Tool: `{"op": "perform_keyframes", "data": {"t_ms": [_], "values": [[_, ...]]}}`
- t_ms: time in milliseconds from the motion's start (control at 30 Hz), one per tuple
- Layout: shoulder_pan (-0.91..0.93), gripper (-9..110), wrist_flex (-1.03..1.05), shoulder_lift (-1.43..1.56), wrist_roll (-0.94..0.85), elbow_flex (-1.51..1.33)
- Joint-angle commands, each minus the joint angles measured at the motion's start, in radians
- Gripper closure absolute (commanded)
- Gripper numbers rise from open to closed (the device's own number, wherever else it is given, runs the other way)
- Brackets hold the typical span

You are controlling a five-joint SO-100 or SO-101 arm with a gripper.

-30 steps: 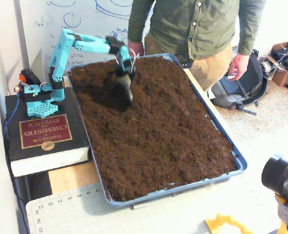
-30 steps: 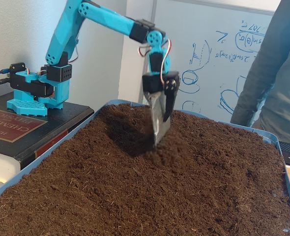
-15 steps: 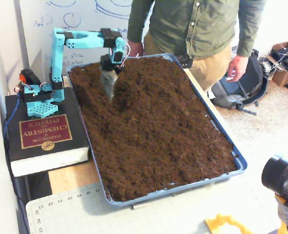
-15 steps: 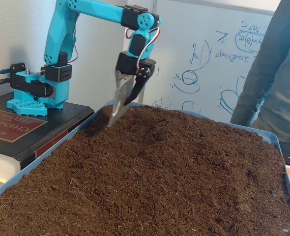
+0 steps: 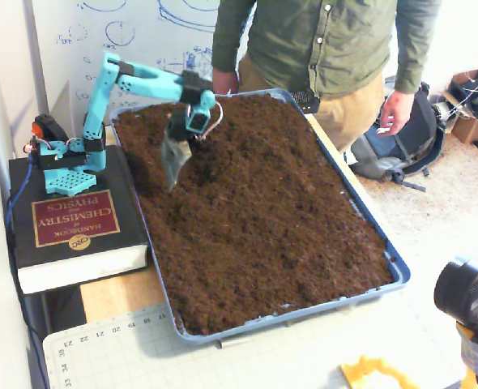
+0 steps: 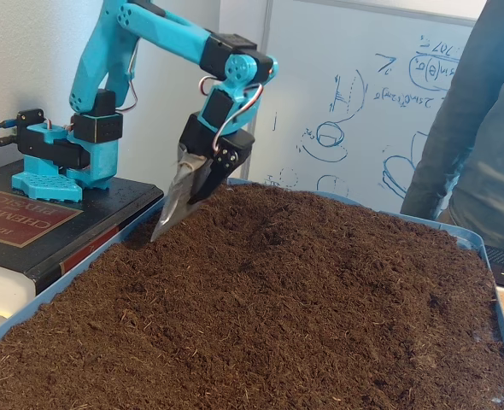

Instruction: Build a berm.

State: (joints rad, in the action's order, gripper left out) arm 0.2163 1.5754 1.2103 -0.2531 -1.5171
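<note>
Behind the bench stands a white whiteboard w/ blue marker sketches [image 6: 354,111]; a person in an olive shirt and tan trousers [image 5: 328,49] stands at the far edge, a dark backpack [image 5: 401,138] on the beige carpet beside them. Filling most of the bench, a blue rectangular plastic tray [image 5: 397,271] holds loose dark brown soil [image 5: 263,211], surface lumpy, no distinct berm ridge discernible. Left in a fixed view, a thick black chemistry handbook w/ maroon label [image 5: 73,223] carries the turquoise arm [image 5: 134,77]. Its gripper [image 6: 168,213], a grey metal scoop blade, points down, tip touching soil near the tray's left wall; how far open, can't tell.
</note>
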Motion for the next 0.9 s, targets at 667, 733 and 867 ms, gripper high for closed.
{"op": "perform_keyframes", "data": {"t_ms": [667, 733, 867], "values": [[0.008, 101, -0.423, -0.247, -0.012, 0.077], [0.005, 101, -0.471, -0.255, -0.012, 0.077], [0.000, 101, -0.566, -0.255, -0.015, 0.077]]}}
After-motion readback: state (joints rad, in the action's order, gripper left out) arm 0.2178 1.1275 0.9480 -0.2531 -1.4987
